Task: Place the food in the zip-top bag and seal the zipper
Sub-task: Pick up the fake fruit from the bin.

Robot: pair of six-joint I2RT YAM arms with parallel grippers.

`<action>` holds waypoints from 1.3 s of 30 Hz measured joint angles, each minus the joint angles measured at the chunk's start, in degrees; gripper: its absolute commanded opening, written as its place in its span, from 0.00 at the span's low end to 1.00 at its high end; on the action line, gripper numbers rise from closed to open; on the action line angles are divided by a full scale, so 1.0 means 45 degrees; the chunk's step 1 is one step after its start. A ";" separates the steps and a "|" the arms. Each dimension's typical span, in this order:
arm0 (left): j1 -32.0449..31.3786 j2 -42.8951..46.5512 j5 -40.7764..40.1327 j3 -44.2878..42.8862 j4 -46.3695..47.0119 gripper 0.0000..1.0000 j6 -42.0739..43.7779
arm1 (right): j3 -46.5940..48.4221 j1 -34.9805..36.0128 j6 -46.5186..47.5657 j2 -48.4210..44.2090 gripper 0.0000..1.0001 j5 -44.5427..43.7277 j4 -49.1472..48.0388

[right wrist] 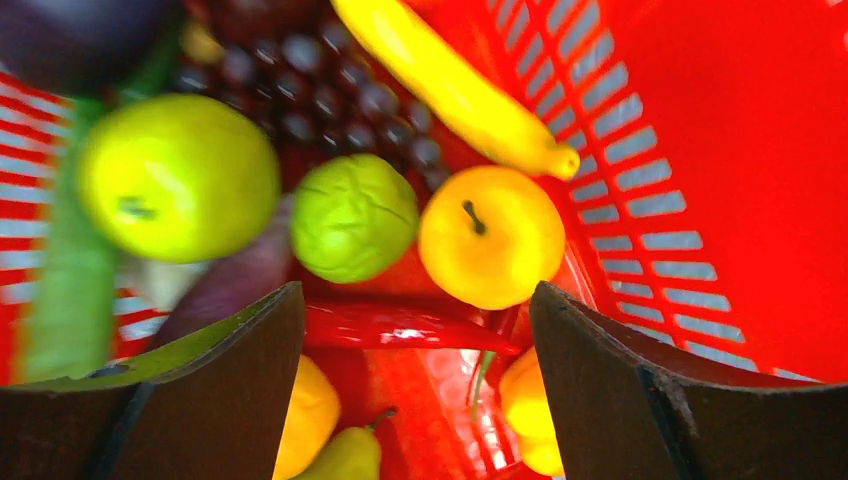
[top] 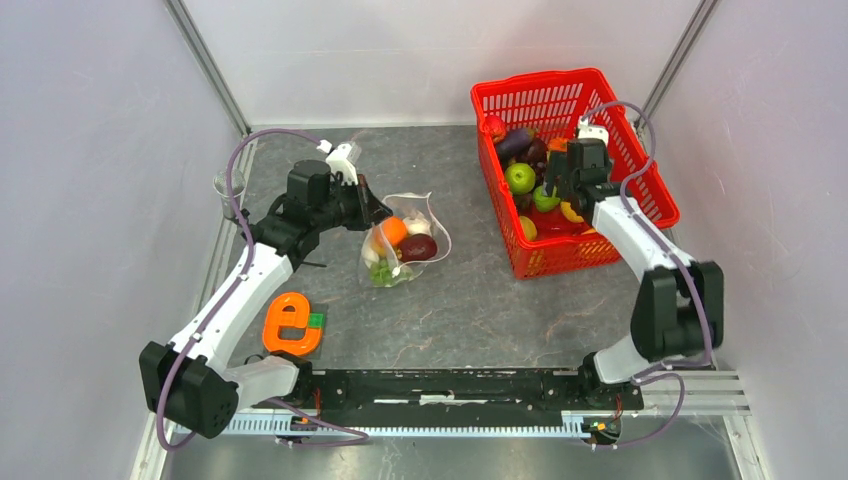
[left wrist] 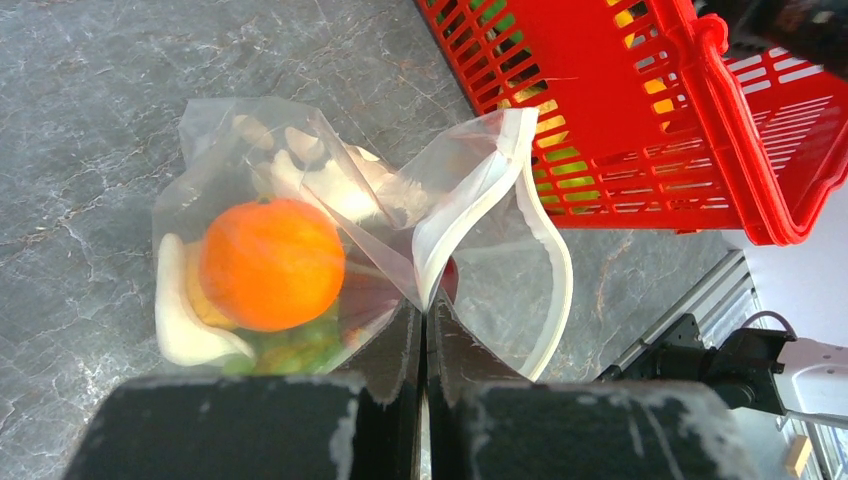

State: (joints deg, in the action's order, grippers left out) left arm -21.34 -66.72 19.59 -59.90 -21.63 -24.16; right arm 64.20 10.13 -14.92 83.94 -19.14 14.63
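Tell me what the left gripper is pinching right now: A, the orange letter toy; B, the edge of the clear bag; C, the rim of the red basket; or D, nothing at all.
B: the left gripper is shut on the mouth edge of the clear bag, which has an orange inside.

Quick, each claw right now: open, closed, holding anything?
Left claw: closed, pinching the zip-top bag at its mouth edge.
Right claw: open, empty, over the food in the red basket.
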 measured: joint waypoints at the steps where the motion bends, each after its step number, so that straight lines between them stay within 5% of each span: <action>1: -0.0005 -0.0005 0.0000 0.0024 0.0015 0.04 0.0000 | 0.0024 -0.0335 -0.0170 0.0617 0.88 0.0141 0.0287; 8: -0.0005 -0.0010 -0.0005 0.0068 0.0083 0.04 0.0000 | 0.0117 -0.0811 -0.0865 0.2361 0.98 -0.0423 0.0957; 24: -0.0005 -0.0010 -0.0010 0.0097 0.0078 0.04 0.0000 | 0.0257 -0.1171 -0.1880 0.3716 0.96 -0.1763 -0.1336; 34: 0.0000 -0.0005 -0.0010 0.0170 0.0117 0.04 0.0000 | 0.0199 -0.1472 -0.1962 0.4731 0.58 -0.1409 -0.2424; 39: -0.0005 -0.0010 -0.0010 0.0170 0.0131 0.04 0.0000 | -0.1010 -0.1506 -0.1681 0.3905 0.57 -0.0695 -0.3366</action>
State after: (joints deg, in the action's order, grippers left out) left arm -21.37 -66.76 19.55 -59.13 -21.04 -24.16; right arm 59.66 3.36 -22.48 101.51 -22.26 -0.51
